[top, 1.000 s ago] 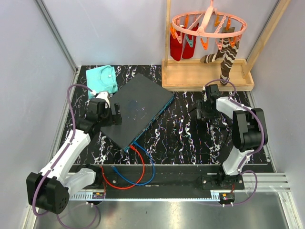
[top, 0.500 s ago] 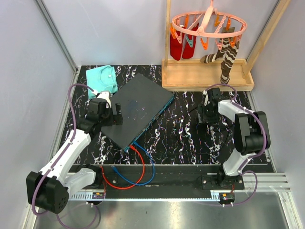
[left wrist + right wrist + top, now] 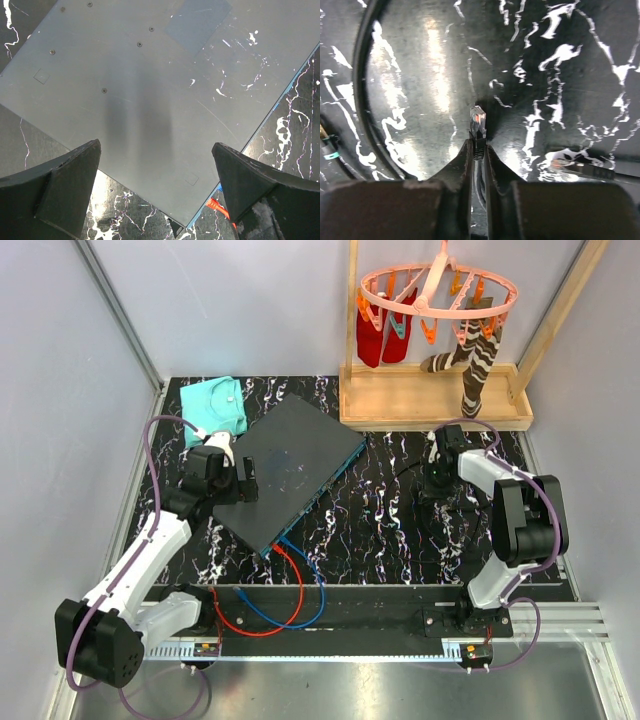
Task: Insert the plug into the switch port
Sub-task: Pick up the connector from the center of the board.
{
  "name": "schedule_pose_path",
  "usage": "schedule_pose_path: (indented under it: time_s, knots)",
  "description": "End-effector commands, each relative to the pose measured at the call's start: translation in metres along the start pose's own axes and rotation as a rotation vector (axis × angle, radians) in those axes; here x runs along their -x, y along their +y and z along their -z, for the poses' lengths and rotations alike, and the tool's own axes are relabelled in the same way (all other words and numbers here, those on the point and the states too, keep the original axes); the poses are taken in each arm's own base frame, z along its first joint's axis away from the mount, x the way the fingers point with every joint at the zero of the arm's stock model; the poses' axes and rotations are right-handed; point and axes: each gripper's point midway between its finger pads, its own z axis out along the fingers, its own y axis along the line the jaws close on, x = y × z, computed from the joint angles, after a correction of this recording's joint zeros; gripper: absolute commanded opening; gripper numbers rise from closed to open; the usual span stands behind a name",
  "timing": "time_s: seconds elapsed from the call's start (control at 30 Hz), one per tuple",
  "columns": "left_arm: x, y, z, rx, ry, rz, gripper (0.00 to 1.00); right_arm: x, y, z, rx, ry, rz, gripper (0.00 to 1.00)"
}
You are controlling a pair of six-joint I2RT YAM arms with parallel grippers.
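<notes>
The switch is a flat dark grey box lying at an angle on the black marbled table, its teal-blue socket edge facing right. In the left wrist view the switch fills most of the frame. My left gripper stands open above its near corner; from above, the left gripper sits at the box's left edge. My right gripper is shut on the plug, whose clear tip sticks out past the fingertips just above the table. From above, the right gripper is well right of the switch.
A black cable loops over the table beside the plug. Orange and blue cables run from the switch's near corner to the front rail. A folded teal cloth lies back left. A wooden tray with a sock hanger stands at the back.
The right gripper has gone from open to shut on the plug, its wrist shifting slightly. The left arm and the switch have not moved.
</notes>
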Motion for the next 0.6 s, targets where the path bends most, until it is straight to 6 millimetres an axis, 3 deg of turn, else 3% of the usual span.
schedule_pose_path:
  time_s: [0.0,0.13,0.27,0.43,0.57]
  knots:
    - [0.015,-0.004,-0.001,-0.012,-0.056,0.002,0.99,0.009,0.033,0.017,0.114,-0.072,0.0,0.1]
    - [0.013,-0.009,-0.003,-0.036,-0.043,0.019,0.99,0.005,0.054,0.025,0.151,-0.123,0.046,0.0]
    - [0.012,-0.023,-0.001,-0.101,-0.024,0.064,0.99,0.005,0.087,0.037,0.233,-0.196,0.113,0.0]
    - [0.016,-0.053,0.008,-0.251,-0.005,0.138,0.99,-0.003,0.133,0.054,0.386,-0.272,0.198,0.0]
    - [0.018,-0.091,0.015,-0.437,0.033,0.239,0.99,-0.002,0.178,0.078,0.572,-0.365,0.271,0.0]
